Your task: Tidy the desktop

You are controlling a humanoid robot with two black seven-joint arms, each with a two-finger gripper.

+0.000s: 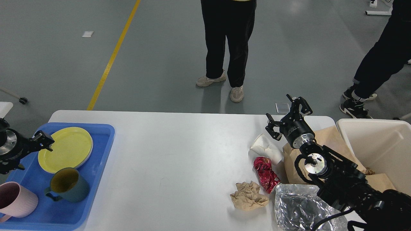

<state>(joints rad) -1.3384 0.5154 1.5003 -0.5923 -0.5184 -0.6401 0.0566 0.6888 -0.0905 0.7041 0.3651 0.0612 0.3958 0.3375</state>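
Observation:
The white desktop (179, 154) fills the lower half of the head view. My right gripper (286, 114) is open and empty. It hovers over the far right of the desktop, just above a crushed white paper cup (266, 148). A red crumpled wrapper (266, 175), a brown crumpled paper (248, 195), a silver foil bag (300, 207) and a brown paper bag (324, 141) lie beside my right arm. My left gripper (30, 154) is at the left edge over the blue tray (102, 154). Its fingers look spread and empty.
The blue tray holds stacked yellow plates (65, 148), a teal mug (69, 185) and a pink mug (16, 200). A cream-white bin (379, 147) stands at the right edge. Two people (226, 48) stand beyond the far edge of the table.

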